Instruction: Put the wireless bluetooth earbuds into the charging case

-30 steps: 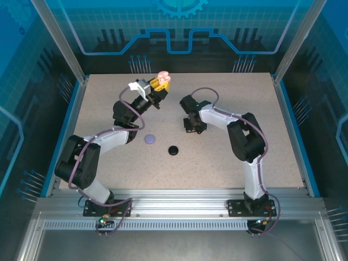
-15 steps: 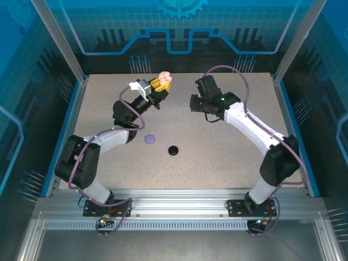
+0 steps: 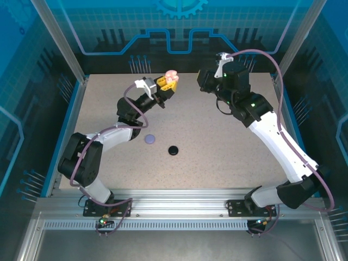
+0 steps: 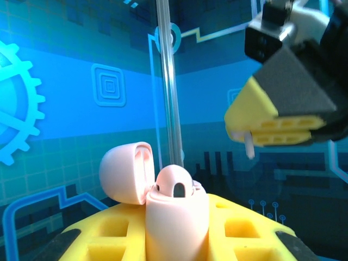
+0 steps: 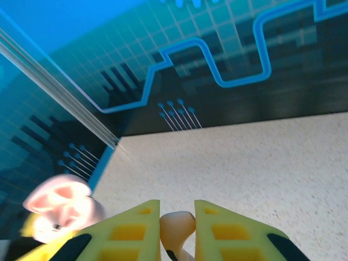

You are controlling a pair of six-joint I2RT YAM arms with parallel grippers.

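Right end effector (image 5: 176, 209): pinching a pink earbud (image 5: 178, 227). Left end effector (image 4: 176, 239): gripping the open pink case (image 4: 174, 212). Now bring them close; next, line stem over hole

Your left claw (image 3: 165, 85) has bright yellow fingers with dark grey corners. The glossy round charging case (image 4: 175, 217) in it is pale pink all over, with one dark oval spot inside. Your right claw (image 5: 176, 209) is the same yellow, with black behind it. The small earbud (image 5: 177, 224) between its fingers is peachy pink. On the desk (image 3: 228, 157), which is beige with fine dark speckles, the flat round lavender case (image 3: 150, 140) sits near the flat round black case (image 3: 173, 149). Both arms are white with black joints and carry purple cables. The enclosure walls (image 3: 179, 32) are blue, printed with a pale grid, lighter circuit lines and a cyan gear.
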